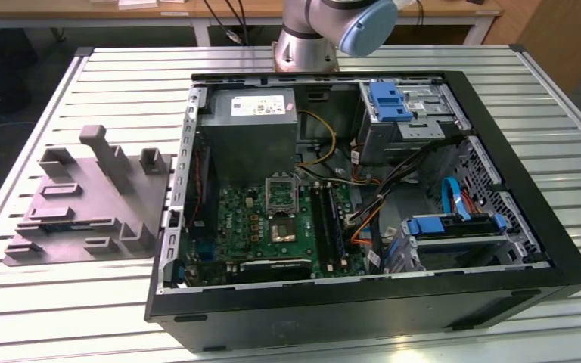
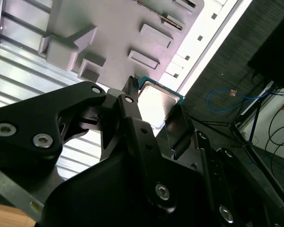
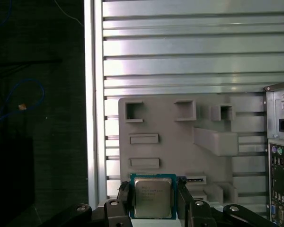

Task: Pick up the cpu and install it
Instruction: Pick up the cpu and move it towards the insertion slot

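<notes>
Gripper clenched on cpu: chip sits btwn its two fingers, metal top showing in the first wrist view. Grey fixture plate lies beyond it.

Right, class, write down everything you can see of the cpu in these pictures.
The cpu is a small flat square chip: a silvery metal lid with rounded corners and faint print, on a thin teal-green board showing as a rim. In both wrist views the black fingers of the gripper clamp two opposite edges, lid facing the cameras. It hangs before the grey moulded fixture, apparently lifted clear of it.
</notes>
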`<state>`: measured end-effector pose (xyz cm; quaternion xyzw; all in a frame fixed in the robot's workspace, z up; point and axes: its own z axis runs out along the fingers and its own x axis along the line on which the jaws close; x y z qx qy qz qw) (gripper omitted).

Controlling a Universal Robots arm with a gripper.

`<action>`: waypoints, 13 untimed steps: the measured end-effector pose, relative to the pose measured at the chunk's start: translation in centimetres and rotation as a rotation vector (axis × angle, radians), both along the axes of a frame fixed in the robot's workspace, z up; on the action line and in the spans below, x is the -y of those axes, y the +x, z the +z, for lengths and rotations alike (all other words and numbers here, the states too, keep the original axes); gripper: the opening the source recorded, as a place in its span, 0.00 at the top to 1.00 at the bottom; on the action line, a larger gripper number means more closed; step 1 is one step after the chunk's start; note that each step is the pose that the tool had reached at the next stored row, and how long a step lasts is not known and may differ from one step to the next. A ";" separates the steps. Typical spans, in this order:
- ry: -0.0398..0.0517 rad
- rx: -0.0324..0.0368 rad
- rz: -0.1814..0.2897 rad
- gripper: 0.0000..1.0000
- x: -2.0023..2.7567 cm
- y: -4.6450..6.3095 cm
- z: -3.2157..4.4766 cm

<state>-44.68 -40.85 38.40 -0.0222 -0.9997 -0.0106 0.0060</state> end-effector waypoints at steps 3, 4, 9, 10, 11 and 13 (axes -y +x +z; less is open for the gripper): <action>-0.0001 0.0000 0.000 0.53 0.00 0.1 0.00; 0.0000 0.0000 0.000 0.53 0.00 0.1 0.00; 0.0000 0.0000 0.000 0.53 0.00 0.2 0.00; 0.0000 0.0000 0.000 0.53 0.00 0.2 0.00; -0.0001 0.0000 0.000 0.53 0.00 0.3 0.00; -0.0001 -0.0001 0.000 0.53 0.00 0.3 0.00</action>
